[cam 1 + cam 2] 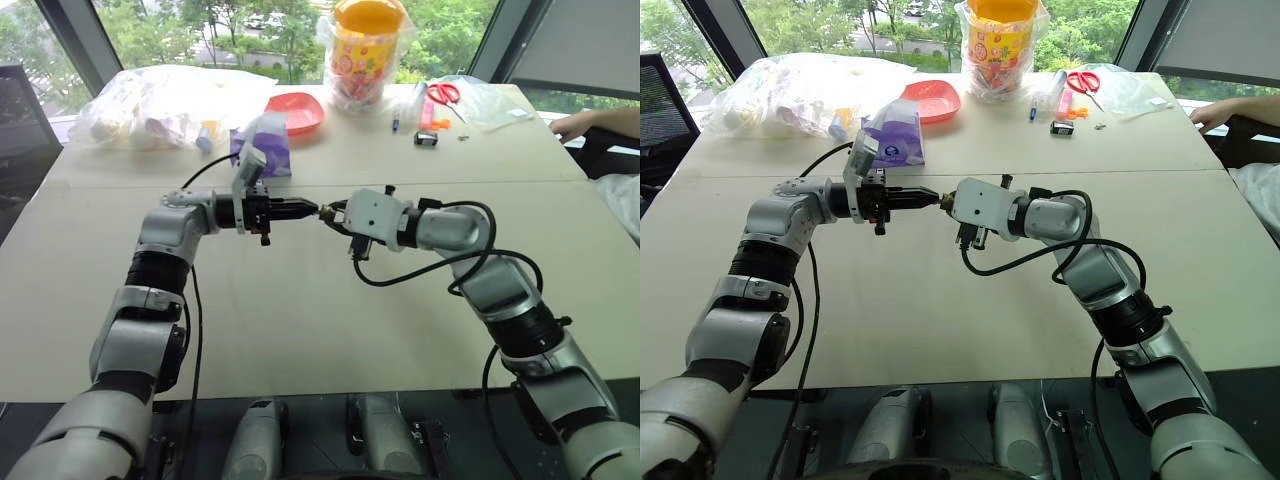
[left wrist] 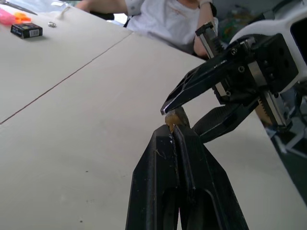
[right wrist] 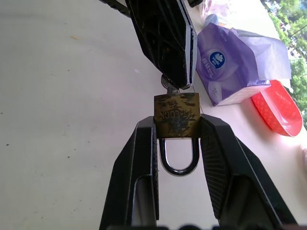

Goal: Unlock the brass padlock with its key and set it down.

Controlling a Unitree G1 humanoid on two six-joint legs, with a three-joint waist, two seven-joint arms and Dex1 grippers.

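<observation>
Right end effector [image 3: 177, 143]: my fingers clamped the brass padlock [image 3: 176, 115] by its sides, shackle toward my wrist.
Left end effector [image 2: 173, 135]: fully closed on the key [image 3: 169, 82] at the padlock's base.
Padlock location: held above the desk [image 1: 300, 300], between both end effectors.
Background: purple tissue pack [image 3: 230, 64].

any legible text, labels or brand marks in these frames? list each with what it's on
"YE LOCK", roughly: stamped lettering, seen upside down and worn, on the small brass padlock held in the right gripper; only "LOCK" is sure.
White round logo on the purple soft tissue pack: a mark, its small text unreadable.
Small black box on the table: pale print, too small to read.
Orange-lidded patterned tub: pictures, no readable words.
</observation>
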